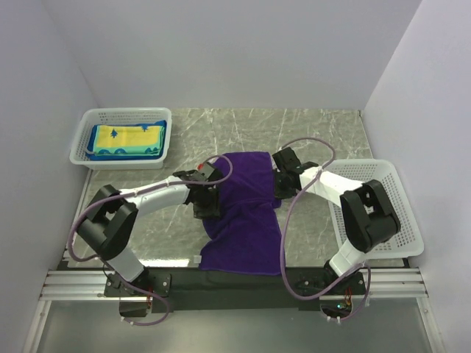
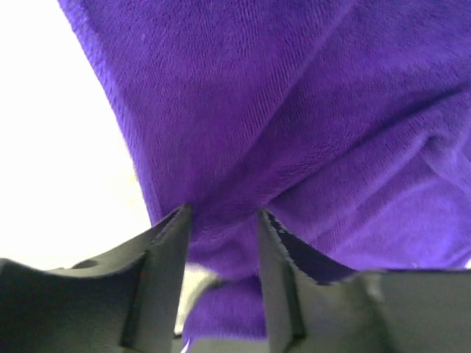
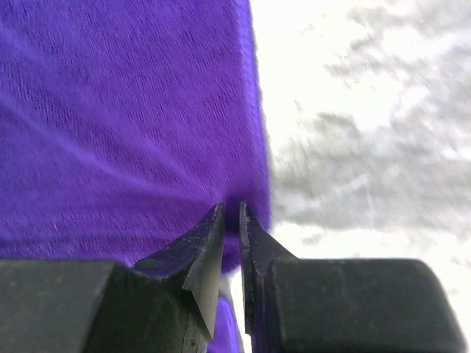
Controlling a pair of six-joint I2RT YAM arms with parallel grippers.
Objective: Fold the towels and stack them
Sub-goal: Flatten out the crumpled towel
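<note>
Item 1: purple towel [image 1: 246, 213]. Plain, plush, unfolded and rumpled. Its far part is released by my left tool [image 2: 221, 213] and pinched at the right edge by my right tool [image 3: 232, 209]. The near part trails on the tabletop [image 1: 309, 129].
Item 2: yellow towel [image 1: 129, 136]. Blue-bordered, folded flat, topmost in the far-left white basket [image 1: 121, 112].

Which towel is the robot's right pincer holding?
The purple towel in the middle: only the right pincer pinches it; the left pincer is open. The yellow-and-blue towel lies untouched in the white basket, far left.
</note>
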